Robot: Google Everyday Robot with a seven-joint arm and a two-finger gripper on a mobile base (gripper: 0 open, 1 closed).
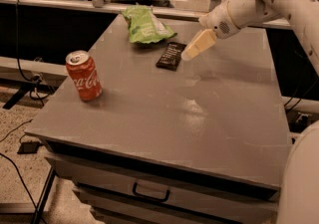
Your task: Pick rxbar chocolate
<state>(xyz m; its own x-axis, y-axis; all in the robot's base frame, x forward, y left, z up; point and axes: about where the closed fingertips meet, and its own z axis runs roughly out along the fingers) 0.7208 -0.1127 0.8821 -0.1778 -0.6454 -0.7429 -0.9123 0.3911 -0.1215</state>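
Observation:
The rxbar chocolate (171, 55) is a small flat black wrapper lying on the grey table (209, 118) toward the far middle. The green chip bag (144, 25) lies just behind it to the left. My gripper (191, 51), with cream fingers on a white arm, hovers just right of the bar and slightly above the table, pointing down-left toward it. It holds nothing.
A red Coca-Cola can (84, 75) stands upright at the table's left side. The table has a drawer with a handle (149, 192) at the front. A dark rail and glass panel run behind the table. Cables lie on the floor at left.

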